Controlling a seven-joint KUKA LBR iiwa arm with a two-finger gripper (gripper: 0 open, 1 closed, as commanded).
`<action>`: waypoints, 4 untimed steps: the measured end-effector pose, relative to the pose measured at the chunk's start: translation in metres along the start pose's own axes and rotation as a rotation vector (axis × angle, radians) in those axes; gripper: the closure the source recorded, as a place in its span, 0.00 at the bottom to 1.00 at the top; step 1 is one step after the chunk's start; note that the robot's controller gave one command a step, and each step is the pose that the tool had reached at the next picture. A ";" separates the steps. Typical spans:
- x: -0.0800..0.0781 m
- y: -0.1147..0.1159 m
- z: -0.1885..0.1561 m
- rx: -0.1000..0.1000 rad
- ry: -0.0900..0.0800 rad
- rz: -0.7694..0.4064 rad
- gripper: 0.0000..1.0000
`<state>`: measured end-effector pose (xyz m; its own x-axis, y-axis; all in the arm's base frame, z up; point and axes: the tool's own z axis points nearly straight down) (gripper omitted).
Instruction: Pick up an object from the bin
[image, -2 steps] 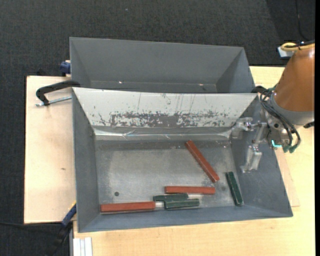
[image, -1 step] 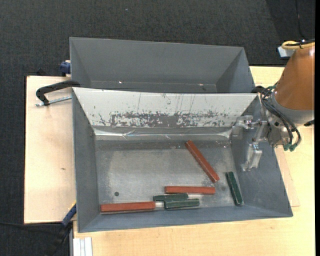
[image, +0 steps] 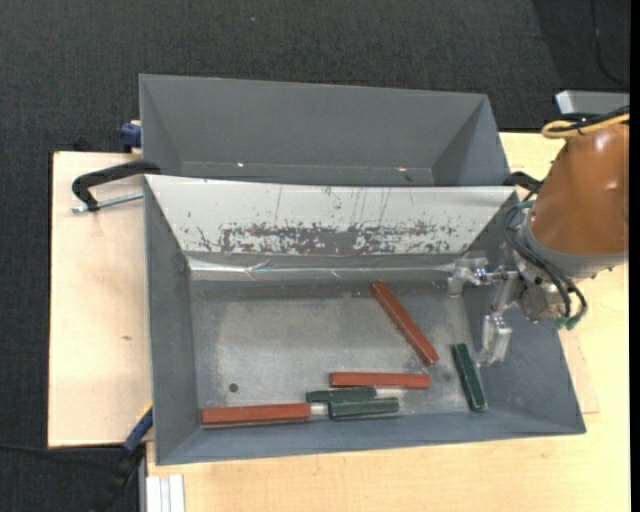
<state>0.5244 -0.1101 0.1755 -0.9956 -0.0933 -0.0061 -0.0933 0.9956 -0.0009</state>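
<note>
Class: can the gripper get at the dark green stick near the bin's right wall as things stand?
Probably yes. The gripper hangs by the upper end of the green stick, nothing lies on it, and the red sticks lie apart to its left. The sloping wall nearby may crowd it.

Premises: a robotics test laboratory. Evidence: a grey sheet-metal bin (image: 165, 330), its back wall heavily scuffed (image: 330, 238). An industrial robot arm (image: 590, 190) under an orange cover, with exposed cables (image: 562, 296), reaches in from the right. Dark carpet-like flooring (image: 300, 40) surrounds the rig.
</note>
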 end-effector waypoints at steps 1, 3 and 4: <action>-0.009 0.002 0.063 0.000 -0.001 -0.233 0.00; 0.012 0.057 0.082 -0.003 0.005 -0.208 0.00; 0.023 0.091 0.104 -0.002 -0.001 -0.445 1.00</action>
<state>0.4935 -0.0222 0.0713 -0.8584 -0.5129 -0.0069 -0.5129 0.8585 -0.0022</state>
